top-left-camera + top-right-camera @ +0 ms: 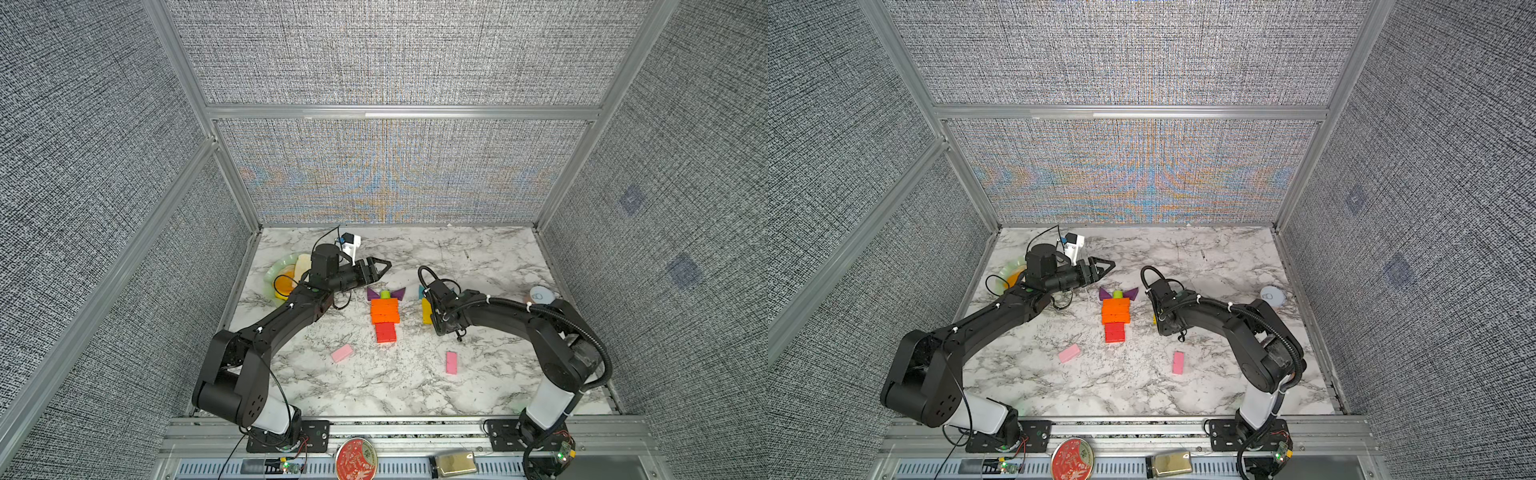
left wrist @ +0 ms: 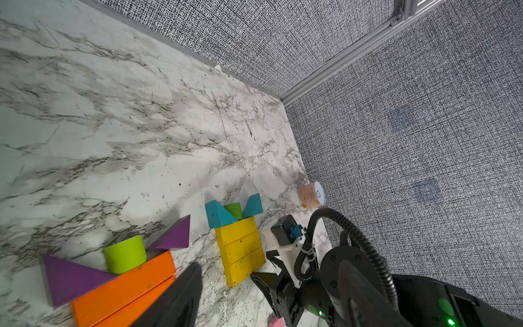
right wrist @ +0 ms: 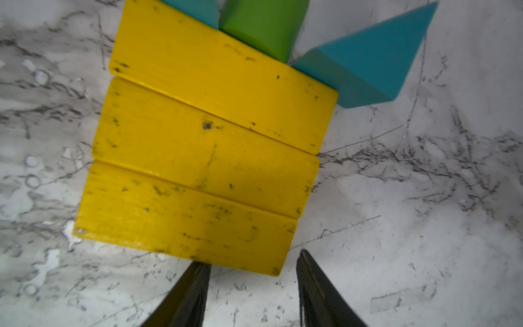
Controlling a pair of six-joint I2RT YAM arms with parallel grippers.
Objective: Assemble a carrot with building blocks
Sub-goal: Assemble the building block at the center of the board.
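Marble table (image 1: pixel 490 386); left claw (image 1: pixel 387 264) open; right claw (image 3: pixel 252 259) spread beside 3 yellow bars (image 3: pixel 198 147).

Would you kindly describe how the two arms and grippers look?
The left arm and right arm are black with a white link at the base. The right carries a ribbed black hose held by white ties; the left has thin black cables and a white camera mount. The left gripper and right gripper have black pointed fingers.
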